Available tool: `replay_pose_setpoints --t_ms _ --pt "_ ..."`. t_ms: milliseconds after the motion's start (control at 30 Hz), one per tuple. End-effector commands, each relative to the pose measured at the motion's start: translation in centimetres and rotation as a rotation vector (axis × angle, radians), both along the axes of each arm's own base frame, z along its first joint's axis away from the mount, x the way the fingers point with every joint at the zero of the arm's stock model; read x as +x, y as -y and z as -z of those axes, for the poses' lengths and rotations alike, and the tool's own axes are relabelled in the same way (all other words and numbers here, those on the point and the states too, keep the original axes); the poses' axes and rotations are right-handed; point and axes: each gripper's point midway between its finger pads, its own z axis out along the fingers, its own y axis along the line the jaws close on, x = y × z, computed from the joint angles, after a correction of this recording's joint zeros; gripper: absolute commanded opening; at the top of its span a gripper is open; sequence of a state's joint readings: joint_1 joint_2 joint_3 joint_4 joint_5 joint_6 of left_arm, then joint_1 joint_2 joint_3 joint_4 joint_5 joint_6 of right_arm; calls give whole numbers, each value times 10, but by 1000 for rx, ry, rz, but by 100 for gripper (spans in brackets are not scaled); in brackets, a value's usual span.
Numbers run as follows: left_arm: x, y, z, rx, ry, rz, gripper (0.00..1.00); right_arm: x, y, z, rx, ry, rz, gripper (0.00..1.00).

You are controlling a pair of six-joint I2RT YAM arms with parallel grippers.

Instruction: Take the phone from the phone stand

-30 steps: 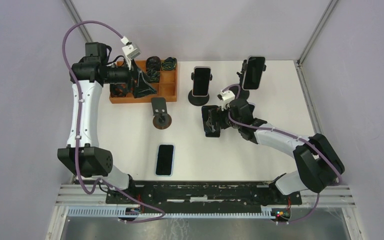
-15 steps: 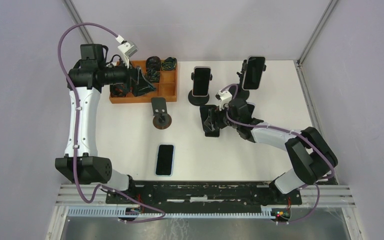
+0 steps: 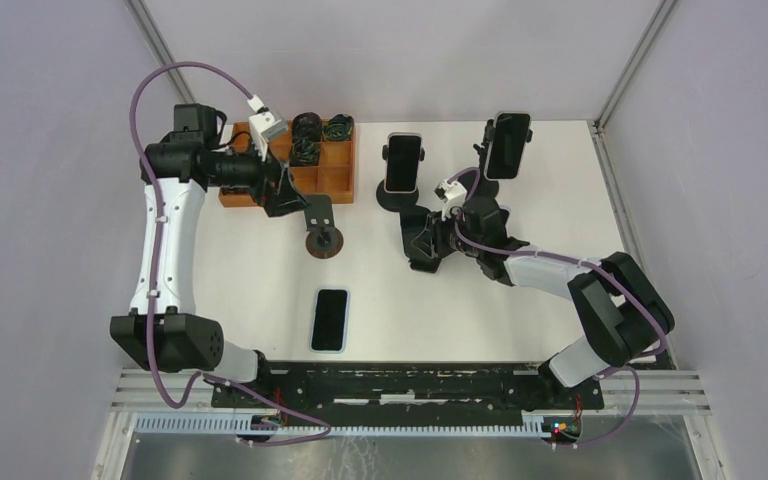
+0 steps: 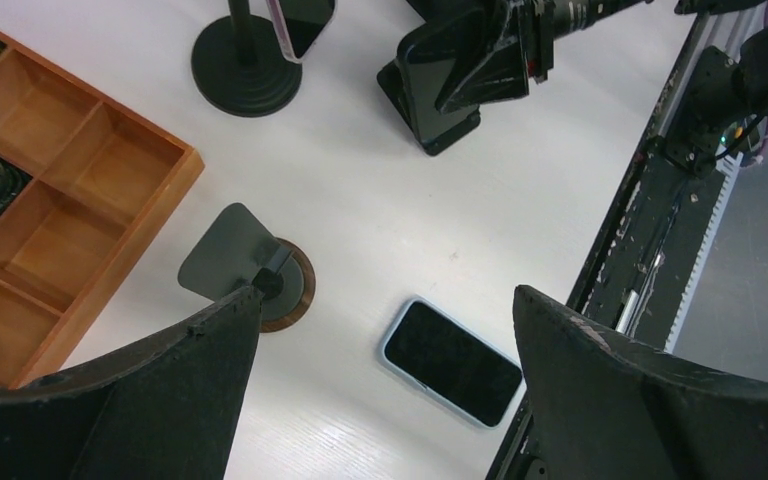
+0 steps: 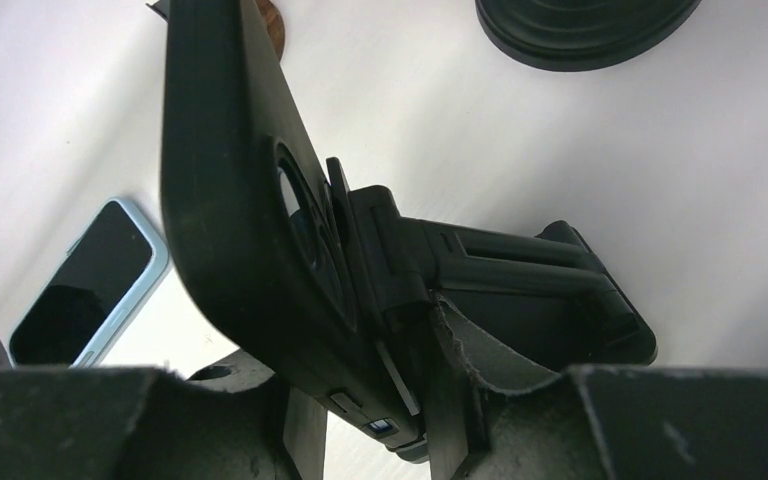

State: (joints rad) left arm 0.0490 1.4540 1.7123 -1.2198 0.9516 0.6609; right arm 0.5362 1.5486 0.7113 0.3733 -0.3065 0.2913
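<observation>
A black phone [image 3: 423,238] leans in a black phone stand [image 5: 520,280] at mid-table. My right gripper [image 3: 438,240] reaches in from the right, and its fingers [image 5: 650,420] press on both faces of the phone [image 5: 250,200] near its lower edge. The left gripper [image 3: 295,195] hangs wide open above an empty stand [image 3: 323,238] with a brown round base. Nothing sits between its fingers [image 4: 140,400]. Between them I see the empty stand [image 4: 260,272] and a blue-cased phone [image 4: 450,362] lying flat.
The blue-cased phone [image 3: 330,318] lies near the front edge. A second phone [image 3: 403,160] stands on a round black stand, a third phone [image 3: 508,143] on a stand at the back right. A wooden tray [image 3: 335,180] with compartments sits at the back left.
The right gripper's fingers have closed in from wide open onto the black phone. The left arm has barely moved.
</observation>
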Motion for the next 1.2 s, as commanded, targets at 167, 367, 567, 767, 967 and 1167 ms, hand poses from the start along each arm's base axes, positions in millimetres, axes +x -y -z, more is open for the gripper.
replay_pose_setpoints --t_ms 167,367,567,767,967,1167 --pt "-27 16 15 -7 40 166 100 -24 -29 -40 192 12 -185 0" --pt "-46 33 23 -117 76 342 100 -62 -54 -102 451 5 -410 0" --pt "-56 40 60 -96 65 441 100 -114 -58 -173 702 35 -631 0" --pt "-66 46 63 -93 113 491 100 -159 -68 -209 807 48 -829 0" --pt "-85 59 45 -147 188 540 100 -189 -82 -232 894 23 -988 0" --pt "-113 67 43 -137 211 593 100 -191 -95 -241 917 16 -1024 0"
